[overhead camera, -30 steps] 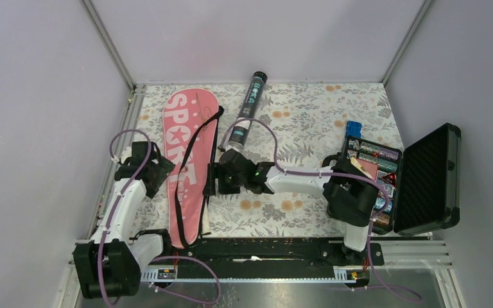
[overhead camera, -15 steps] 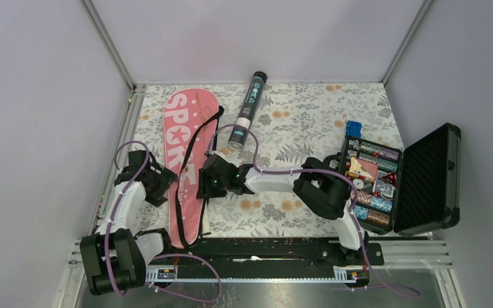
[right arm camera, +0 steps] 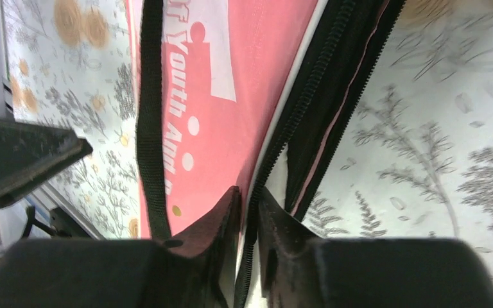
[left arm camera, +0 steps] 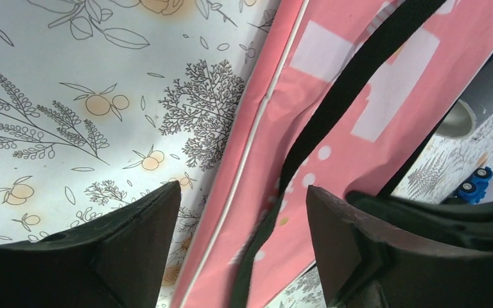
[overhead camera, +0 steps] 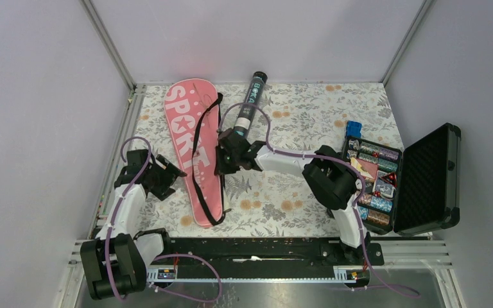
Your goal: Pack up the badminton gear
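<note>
**Operator:** Left gripper [left arm camera: 241,205] status?

**Technician:** Jaws apart, holding nothing, positioned at the left edge of the pink bag [overhead camera: 183,122]. The bag lies flat and diagonal on the worktop [overhead camera: 308,115].

**Operator:** Right gripper [right arm camera: 247,212]?

**Technician:** Jaws nearly together, clamped on the bag's zipper [right arm camera: 308,96] along the right edge, about mid-length.

**Operator:** Farther back?

**Technician:** The black tube [overhead camera: 249,106] lies just beyond the right gripper, beside the bag's wide end. The open black case [overhead camera: 423,179] sits at the right, with the blue toy [overhead camera: 354,128] behind it.

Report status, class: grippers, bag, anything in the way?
Right gripper shut on zipper edge of pink bag. Left gripper open over opposite edge. Black tube on table, close by right wrist.
</note>
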`<state>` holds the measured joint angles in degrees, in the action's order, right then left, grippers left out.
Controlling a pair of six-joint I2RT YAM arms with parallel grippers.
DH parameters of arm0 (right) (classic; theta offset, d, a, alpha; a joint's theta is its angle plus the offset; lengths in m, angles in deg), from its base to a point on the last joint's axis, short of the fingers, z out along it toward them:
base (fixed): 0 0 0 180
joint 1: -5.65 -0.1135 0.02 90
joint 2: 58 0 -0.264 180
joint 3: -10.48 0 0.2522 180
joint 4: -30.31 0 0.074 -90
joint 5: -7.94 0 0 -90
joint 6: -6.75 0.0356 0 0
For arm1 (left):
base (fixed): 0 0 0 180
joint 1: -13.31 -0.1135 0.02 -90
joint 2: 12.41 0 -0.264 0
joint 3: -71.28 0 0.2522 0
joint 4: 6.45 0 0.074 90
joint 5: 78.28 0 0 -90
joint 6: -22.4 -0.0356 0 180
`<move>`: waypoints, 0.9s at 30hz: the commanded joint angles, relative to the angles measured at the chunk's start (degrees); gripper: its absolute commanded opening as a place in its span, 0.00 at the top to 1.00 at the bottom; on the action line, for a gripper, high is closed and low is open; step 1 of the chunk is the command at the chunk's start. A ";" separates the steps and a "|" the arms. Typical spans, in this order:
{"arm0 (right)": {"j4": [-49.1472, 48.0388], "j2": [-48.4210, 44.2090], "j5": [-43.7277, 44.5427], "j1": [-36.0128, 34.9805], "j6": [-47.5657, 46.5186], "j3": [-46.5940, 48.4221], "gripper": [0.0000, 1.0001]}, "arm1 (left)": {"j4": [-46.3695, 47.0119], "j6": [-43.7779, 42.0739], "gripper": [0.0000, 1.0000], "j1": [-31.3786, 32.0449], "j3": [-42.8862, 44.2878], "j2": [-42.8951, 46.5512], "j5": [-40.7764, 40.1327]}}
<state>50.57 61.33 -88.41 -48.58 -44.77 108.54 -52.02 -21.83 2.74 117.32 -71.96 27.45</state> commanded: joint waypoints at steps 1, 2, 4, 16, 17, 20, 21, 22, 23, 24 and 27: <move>2.96 -2.23 -2.68 1.94 -5.86 4.94 0.72 | 0.23 -3.01 0.24 -0.05 -0.15 3.82 0.14; 3.49 -2.67 -3.46 1.94 -6.11 4.88 0.65 | 0.51 -3.17 0.23 -0.02 -0.76 4.22 0.48; 3.13 -4.72 -4.40 1.92 -5.45 3.07 0.49 | 1.51 -3.70 0.23 0.00 -2.25 4.76 2.20; -8.16 -10.13 -4.59 -0.51 2.11 -13.76 0.35 | 16.56 5.37 0.35 0.59 -10.80 2.02 11.29; -8.61 -9.94 -4.59 -0.74 2.63 -13.86 0.36 | 18.29 6.27 0.36 0.63 -11.48 1.71 12.75; -9.40 -9.87 -3.01 -1.65 3.62 -13.90 0.40 | 18.17 5.18 0.37 0.82 -11.97 0.94 13.31; -9.79 -9.82 -2.66 -1.92 3.92 -14.04 0.42 | 17.40 4.51 0.37 0.81 -11.97 0.86 12.62; -10.57 -9.67 -2.73 -2.19 4.35 -14.25 0.45 | 17.09 4.16 0.37 0.81 -12.20 0.84 12.24; -11.30 -9.59 -3.01 -2.45 4.82 -14.40 0.47 | 17.16 4.18 0.37 0.81 -12.60 0.85 12.15; -11.74 -9.36 -3.43 -2.72 5.25 -14.31 0.50 | 17.61 4.54 0.37 0.84 -13.11 0.77 12.28; -12.74 -8.58 -3.79 -3.04 6.87 -14.04 0.50 | 19.64 5.63 0.37 0.83 -14.54 1.13 13.75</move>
<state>41.94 51.76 -92.17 -50.73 -40.73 94.24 -37.34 -17.78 3.51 104.64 -71.13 38.44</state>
